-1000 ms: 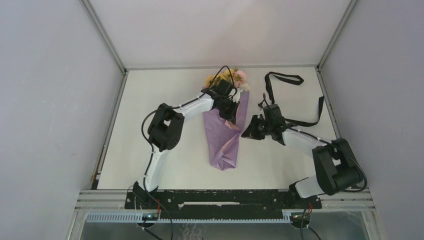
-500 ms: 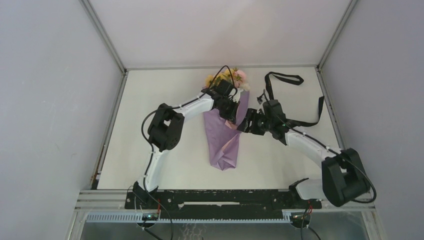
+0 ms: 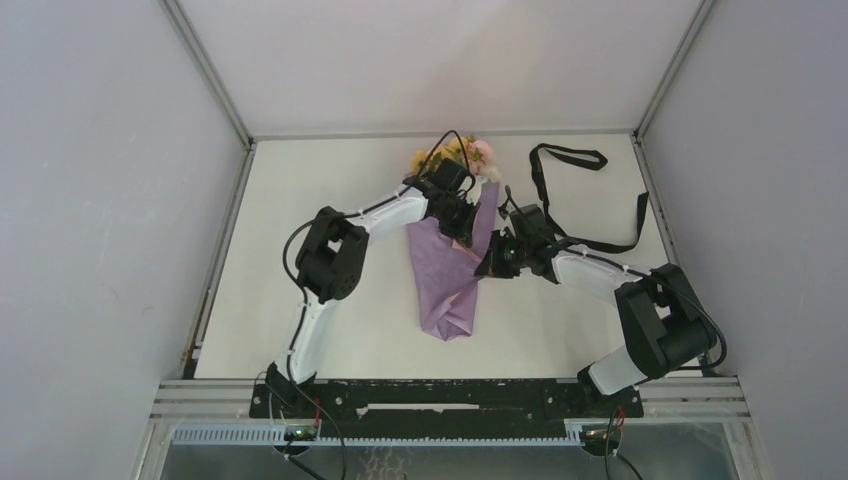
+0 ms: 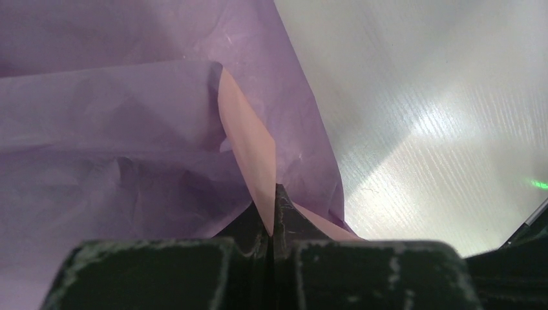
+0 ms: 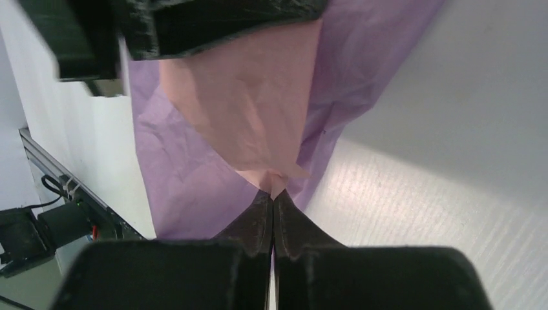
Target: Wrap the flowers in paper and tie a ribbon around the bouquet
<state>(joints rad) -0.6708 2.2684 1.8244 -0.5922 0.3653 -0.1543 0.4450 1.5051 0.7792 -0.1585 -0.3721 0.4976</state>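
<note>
Bouquet (image 3: pixel 447 275): lilac paper (image 4: pixel 129 129) cone with a pink inner face, centre frame on the desk (image 3: pixel 300 250); pink-yellow flowers (image 3: pixel 457 155) at its top.
Ribbon (image 3: pixel 570 155): black, looped, upper right.
Left tool (image 4: pixel 273 194): clamped on a pink paper fold.
Right tool (image 5: pixel 273 197): pinching a pink paper corner.

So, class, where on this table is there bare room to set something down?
Free: table left of left arm; strip between paper and near edge. Crowded: centre, where left end effector and right end effector pinch paper; ribbon far right.
</note>
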